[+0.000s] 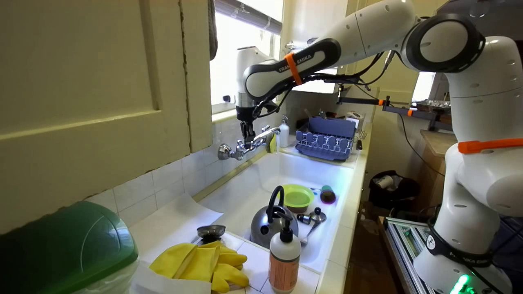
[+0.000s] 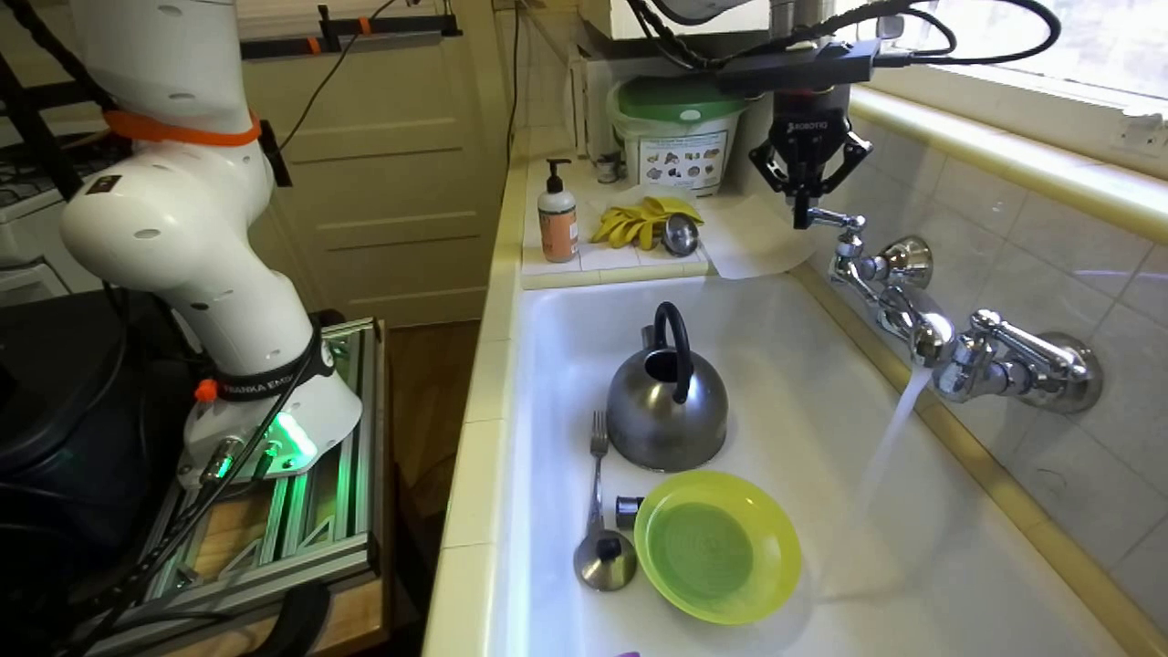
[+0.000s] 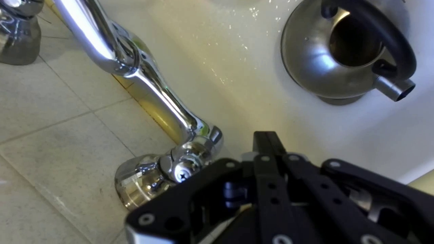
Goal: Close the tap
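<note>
The chrome tap [image 1: 267, 134] is on the tiled wall above the sink, and it shows in an exterior view [image 2: 899, 308] and in the wrist view [image 3: 162, 91]. Water [image 2: 899, 420] runs from its spout [image 2: 931, 338]. It has two lever handles: one [image 2: 835, 219] by my gripper and another [image 2: 1036, 347] past the spout. My gripper [image 2: 803, 214] points down with its fingertips together and nothing between them [image 3: 266, 137]. The fingertips are at the free end of the lever; whether they touch cannot be told. In the wrist view that lever is mostly hidden behind my gripper.
A steel kettle [image 2: 666, 420], a green bowl [image 2: 721, 547], a fork [image 2: 598, 447] and a cup [image 1: 327, 195] are in the white sink. Yellow gloves [image 1: 204, 261], a soap bottle [image 1: 284, 261] and a green-lidded bin [image 1: 94, 241] stand beside it. A dish rack [image 1: 327, 136] is at the opposite end.
</note>
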Controlling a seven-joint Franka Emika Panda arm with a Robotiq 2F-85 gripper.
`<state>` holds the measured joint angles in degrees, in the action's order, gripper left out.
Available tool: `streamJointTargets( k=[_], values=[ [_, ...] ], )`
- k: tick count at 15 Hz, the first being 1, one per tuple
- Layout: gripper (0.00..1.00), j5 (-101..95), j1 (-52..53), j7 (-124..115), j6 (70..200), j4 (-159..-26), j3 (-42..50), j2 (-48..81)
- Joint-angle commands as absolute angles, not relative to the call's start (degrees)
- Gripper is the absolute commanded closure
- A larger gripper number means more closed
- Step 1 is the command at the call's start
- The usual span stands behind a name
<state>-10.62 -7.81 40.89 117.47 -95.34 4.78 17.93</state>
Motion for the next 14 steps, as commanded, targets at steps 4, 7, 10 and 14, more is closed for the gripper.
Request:
streamJointTargets(
  k=[4, 7, 10, 14],
  values=[
    [1.0, -4.53, -9.68, 39.94, 118.79, -92.91, 3.34, 19.8],
    [1.0, 1.46, -10.46, 35.06, 116.92, -91.15, 3.26, 20.53],
    [1.0, 5.03, -10.76, 28.45, 117.07, -89.94, 3.37, 21.48],
    [1.0, 7.36, -10.76, 19.53, 118.06, -88.48, 3.61, 22.5]
  ],
)
